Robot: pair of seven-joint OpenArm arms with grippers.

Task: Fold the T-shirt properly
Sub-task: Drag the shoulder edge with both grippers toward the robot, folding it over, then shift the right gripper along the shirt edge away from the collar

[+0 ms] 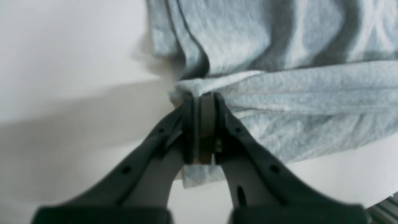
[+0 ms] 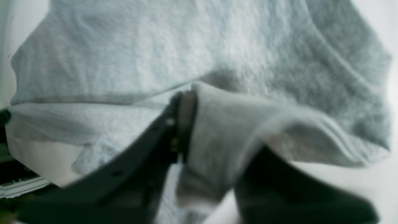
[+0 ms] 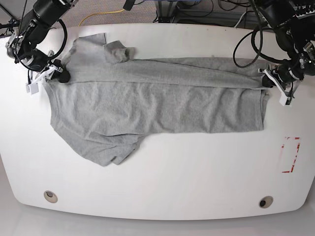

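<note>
The grey T-shirt (image 3: 157, 103) lies stretched sideways across the white table (image 3: 197, 167), plain side up, with a long fold along its far edge. My left gripper (image 3: 269, 79) is at the shirt's right end. In the left wrist view the left gripper (image 1: 202, 97) is shut on a bunched edge of the T-shirt (image 1: 295, 102). My right gripper (image 3: 60, 75) is at the shirt's left end. In the right wrist view the right gripper (image 2: 199, 99) has its fingers slightly apart, and a fold of the T-shirt (image 2: 224, 130) lies between them, draped over one finger.
A red-outlined rectangle (image 3: 290, 155) is marked on the table near the right edge. Two round holes (image 3: 49, 196) (image 3: 266, 202) sit near the front edge. Cables, one of them yellow (image 3: 101, 15), run behind the table.
</note>
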